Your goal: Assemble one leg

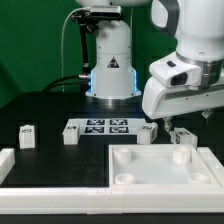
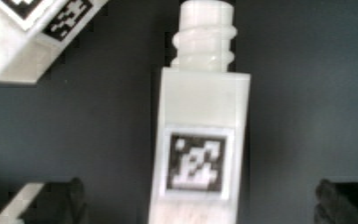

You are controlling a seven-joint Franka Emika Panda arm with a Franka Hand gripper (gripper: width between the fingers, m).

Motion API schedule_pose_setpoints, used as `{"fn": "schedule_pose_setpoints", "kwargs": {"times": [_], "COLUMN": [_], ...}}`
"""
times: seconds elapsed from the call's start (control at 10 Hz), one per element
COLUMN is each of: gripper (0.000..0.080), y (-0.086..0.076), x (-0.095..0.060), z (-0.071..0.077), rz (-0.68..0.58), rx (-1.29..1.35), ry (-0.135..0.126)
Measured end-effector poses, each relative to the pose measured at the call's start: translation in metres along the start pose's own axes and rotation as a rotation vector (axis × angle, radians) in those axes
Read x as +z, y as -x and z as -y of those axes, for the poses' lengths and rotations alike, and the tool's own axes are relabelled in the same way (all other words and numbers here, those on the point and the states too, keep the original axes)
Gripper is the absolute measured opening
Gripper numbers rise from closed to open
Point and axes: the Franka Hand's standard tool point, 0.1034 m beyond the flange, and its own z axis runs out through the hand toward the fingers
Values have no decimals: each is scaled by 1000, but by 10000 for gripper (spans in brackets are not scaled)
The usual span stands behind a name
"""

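In the wrist view a white leg [image 2: 202,110] lies on the black table, its screw end [image 2: 208,40] pointing away and a black-and-white tag [image 2: 197,160] on its face. My gripper [image 2: 190,205] is open, with a dark finger [image 2: 34,205] on one side of the leg and the other on the opposite side, both clear of it. In the exterior view the gripper [image 1: 175,128] hangs low behind the tray-like piece, near two legs [image 1: 150,131] [image 1: 183,138]. I cannot tell which of them is the leg under the wrist camera. Two more legs [image 1: 27,137] [image 1: 71,133] lie at that view's left.
The marker board [image 1: 100,126] lies mid-table. The large white tray-like piece [image 1: 200,170] with round recesses sits at the front right. A white L-shaped rail [image 1: 8,165] runs along the front left. Another tagged white block [image 2: 34,35] lies close beside the leg.
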Motion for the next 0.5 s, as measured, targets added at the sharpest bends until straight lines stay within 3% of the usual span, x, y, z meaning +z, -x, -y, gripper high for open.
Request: {"fn": "schedule_pose_setpoints", "kwargs": {"times": [0.5], "gripper": [649], "y": [-3], "x": [22], "z": [-1], "rz": [420], "rx": [-2], "ry": [-27]}}
